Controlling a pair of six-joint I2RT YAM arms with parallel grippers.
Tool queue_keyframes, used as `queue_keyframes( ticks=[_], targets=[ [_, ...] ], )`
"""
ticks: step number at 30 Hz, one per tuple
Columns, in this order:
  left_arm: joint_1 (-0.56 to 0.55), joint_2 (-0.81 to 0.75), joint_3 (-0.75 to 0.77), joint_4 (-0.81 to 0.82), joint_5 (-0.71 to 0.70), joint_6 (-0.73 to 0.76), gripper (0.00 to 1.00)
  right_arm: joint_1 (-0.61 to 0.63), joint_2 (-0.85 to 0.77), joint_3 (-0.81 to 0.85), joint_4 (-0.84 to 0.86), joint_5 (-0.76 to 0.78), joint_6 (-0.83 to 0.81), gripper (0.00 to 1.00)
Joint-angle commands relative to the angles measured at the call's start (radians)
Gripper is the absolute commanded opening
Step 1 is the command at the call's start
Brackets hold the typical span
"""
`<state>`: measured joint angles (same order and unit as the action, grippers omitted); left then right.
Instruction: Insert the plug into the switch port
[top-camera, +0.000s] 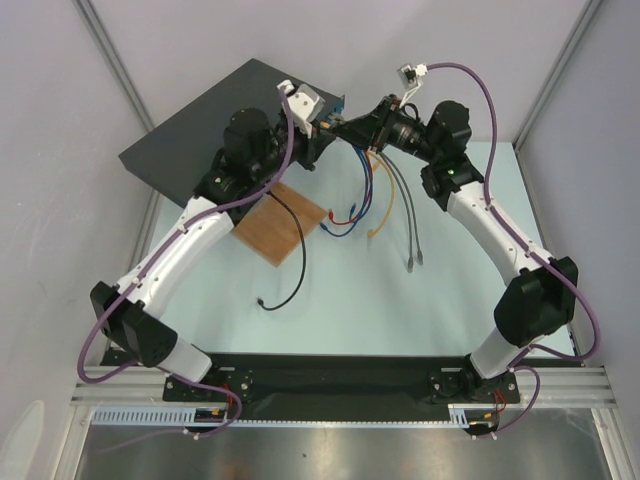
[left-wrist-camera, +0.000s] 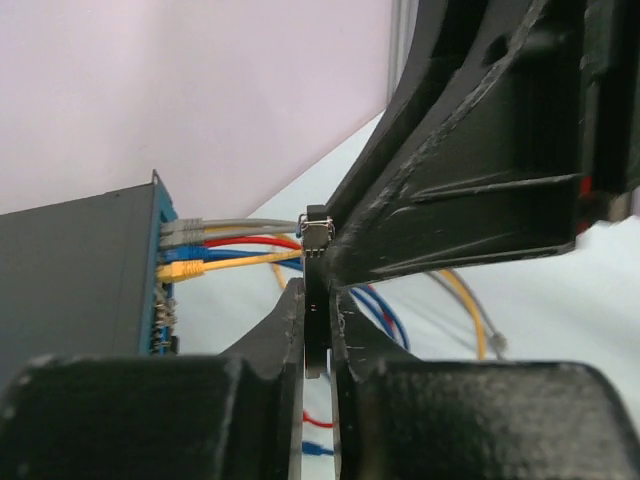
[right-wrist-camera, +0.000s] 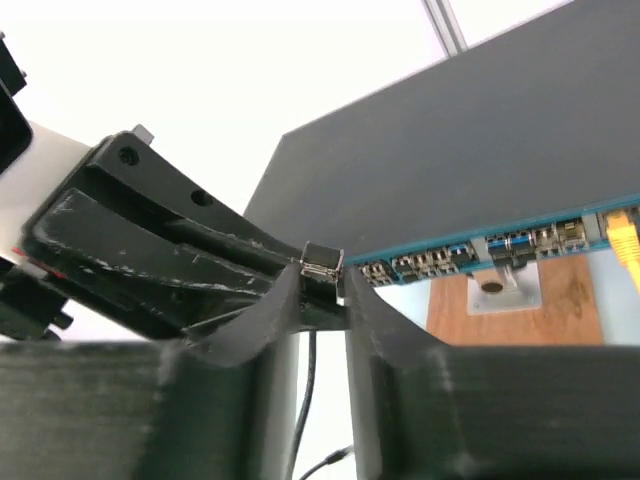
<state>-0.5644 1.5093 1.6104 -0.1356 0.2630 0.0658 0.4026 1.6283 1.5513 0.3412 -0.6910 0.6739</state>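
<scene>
The switch (top-camera: 220, 115) lies at the back left, and its blue port face (right-wrist-camera: 480, 245) shows in the right wrist view. The plug (left-wrist-camera: 317, 232), a small metal-tipped piece with no cable on it, hangs in the air in front of that face, between both grippers. My left gripper (left-wrist-camera: 317, 300) is shut on the plug's thin black body. My right gripper (right-wrist-camera: 322, 285) straddles the same plug (right-wrist-camera: 322, 262) with its jaws slightly parted, a sliver of light showing on one side. In the top view the two grippers (top-camera: 328, 128) (top-camera: 352, 128) meet nose to nose.
Grey, red, blue and yellow cables (left-wrist-camera: 230, 250) sit in the switch's ports and trail over the table (top-camera: 385, 205). A brown wooden board (top-camera: 280, 222) lies in front of the switch. A black cable (top-camera: 295, 270) loops across it.
</scene>
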Motion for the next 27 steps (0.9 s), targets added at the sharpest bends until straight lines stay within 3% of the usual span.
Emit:
queue_keyframes(
  ticks=[1, 3, 4, 7, 11, 14, 22, 27],
  targets=[
    [0.004, -0.02, 0.016, 0.01, 0.002, 0.19, 0.08, -0.045, -0.038, 0.01, -0.006, -0.136, 0.0, 0.49],
    [0.004, -0.058, -0.035, 0.016, 0.018, 0.332, 0.06, -0.068, -0.044, 0.036, -0.1, -0.22, -0.142, 0.6],
    [0.004, -0.072, -0.053, 0.005, 0.037, 0.395, 0.06, -0.079, -0.047, 0.082, -0.274, -0.237, -0.218, 0.63],
    [-0.002, -0.136, -0.144, 0.013, 0.064, 0.622, 0.04, -0.081, -0.064, 0.156, -0.608, -0.249, -0.53, 0.66],
    [-0.034, -0.221, -0.324, 0.03, 0.078, 1.004, 0.0, -0.077, -0.073, 0.211, -0.807, -0.268, -0.709, 0.63],
    [-0.066, -0.287, -0.45, 0.099, 0.079, 1.206, 0.0, -0.055, -0.077, 0.219, -0.902, -0.252, -0.813, 0.6],
    [-0.141, -0.35, -0.567, 0.133, 0.074, 1.431, 0.0, 0.087, -0.11, 0.211, -1.065, -0.119, -1.031, 0.59],
    [-0.163, -0.366, -0.598, 0.172, 0.061, 1.454, 0.0, 0.114, -0.117, 0.196, -1.056, -0.078, -1.048, 0.58]
  ],
)
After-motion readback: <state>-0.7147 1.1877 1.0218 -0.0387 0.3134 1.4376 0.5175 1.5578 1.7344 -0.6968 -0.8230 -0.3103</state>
